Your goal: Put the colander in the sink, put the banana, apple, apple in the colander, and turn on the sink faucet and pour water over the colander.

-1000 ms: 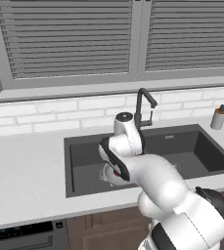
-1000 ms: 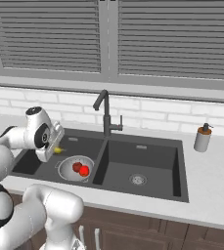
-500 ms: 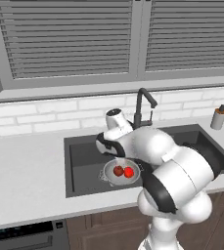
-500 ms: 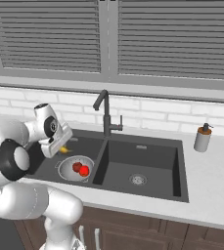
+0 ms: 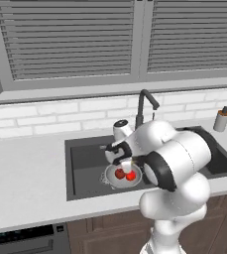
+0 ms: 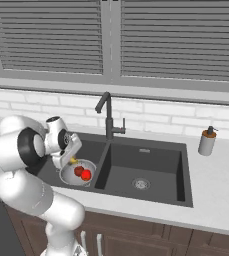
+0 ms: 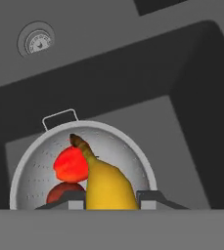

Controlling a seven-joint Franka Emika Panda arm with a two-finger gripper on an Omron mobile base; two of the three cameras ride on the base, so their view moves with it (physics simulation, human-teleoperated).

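The pincer (image 7: pixel 111 199) is closed on the banana (image 7: pixel 106 188), holding it between its two fingers (image 7: pixel 69 200) just above the colander (image 7: pixel 128 146). The banana's dark tip points out over the bowl. In the colander lie the two apples: the bright red apple (image 7: pixel 70 164) beside the banana's tip and the darker apple (image 7: pixel 59 191) next to it. The colander sits on the floor of the left basin of the sink (image 6: pixel 151 165), and the right basin shows its round drain (image 6: pixel 141 184). Behind the divider the faucet (image 6: pixel 107 115) stands upright. Farther right, a soap bottle (image 6: pixel 206 141) rests on the tabletop (image 6: pixel 221 200).
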